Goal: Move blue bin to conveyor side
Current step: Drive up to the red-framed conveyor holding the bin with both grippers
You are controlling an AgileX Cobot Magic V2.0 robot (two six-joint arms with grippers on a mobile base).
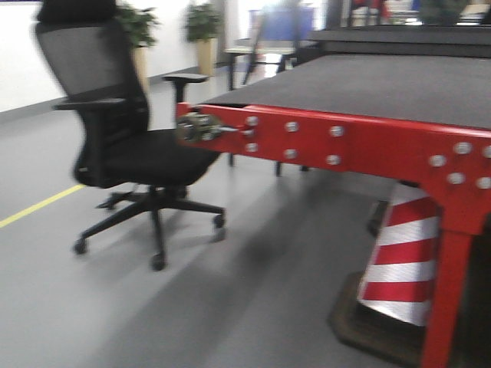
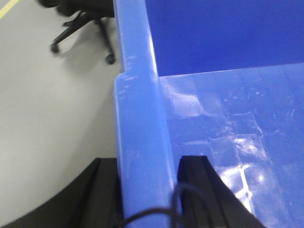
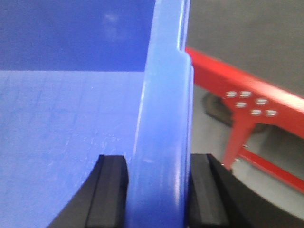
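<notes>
The blue bin [image 2: 142, 118] is held off the floor by both grippers. My left gripper [image 2: 147, 190] is shut on its left rim, one black finger outside and one inside. My right gripper [image 3: 159, 190] is shut on the bin's right rim [image 3: 164, 118] the same way. The bin's empty glossy inside shows in both wrist views. The conveyor [image 1: 383, 84], a dark grey belt with a red front edge [image 1: 345, 142], stands ahead on the right in the front view. It also shows to the right of the bin in the right wrist view [image 3: 247, 95]. Neither bin nor grippers show in the front view.
A black office chair [image 1: 126, 146] stands on the grey floor left of the conveyor's corner; its wheeled base shows in the left wrist view [image 2: 85, 28]. A red-and-white striped cone [image 1: 403, 261] sits under the conveyor by its red leg [image 1: 449, 291]. A yellow floor line [image 1: 38, 205] runs at the left.
</notes>
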